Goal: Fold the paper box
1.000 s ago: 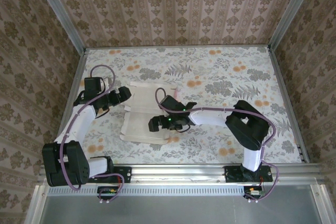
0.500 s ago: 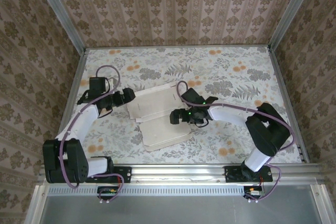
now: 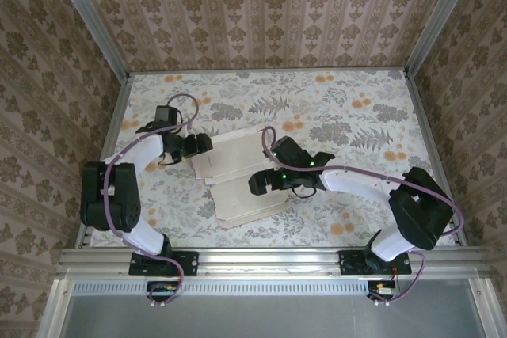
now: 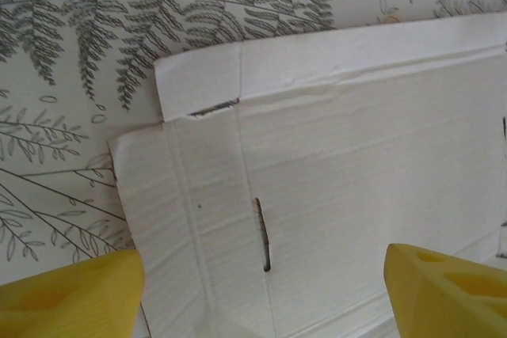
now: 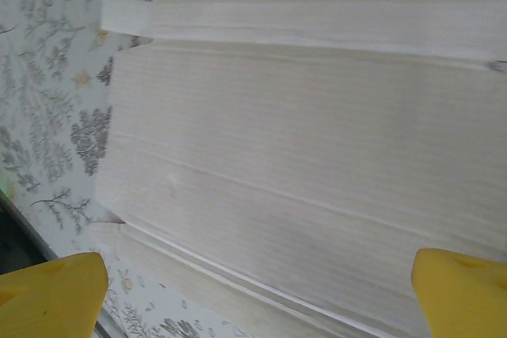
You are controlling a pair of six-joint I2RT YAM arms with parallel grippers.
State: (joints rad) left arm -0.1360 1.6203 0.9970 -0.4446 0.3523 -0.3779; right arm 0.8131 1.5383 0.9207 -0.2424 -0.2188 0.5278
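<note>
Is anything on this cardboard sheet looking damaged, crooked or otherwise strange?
Nothing clearly damaged. The pale thin cardboard sheet lies flat but askew to the edges of the floral table. By its corner flap, a short cut gapes darkly; it looks die-cut, not torn.

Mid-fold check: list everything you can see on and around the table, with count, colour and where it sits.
paper box: one, off-white side up, a flat unfolded sheet with flaps, left of the table's centre.
table: one, pale cover printed with grey ferns and orange flowers, under everything.
walls: three, brown patterned paper, along the far and side edges.
rail: one, silver metal, along the near edge, carrying both arm bases.
left gripper: one, black body with yellow fingers, open, at the sheet's left edge.
right gripper: one, black body with yellow fingers, open, over the sheet's right part.
</note>
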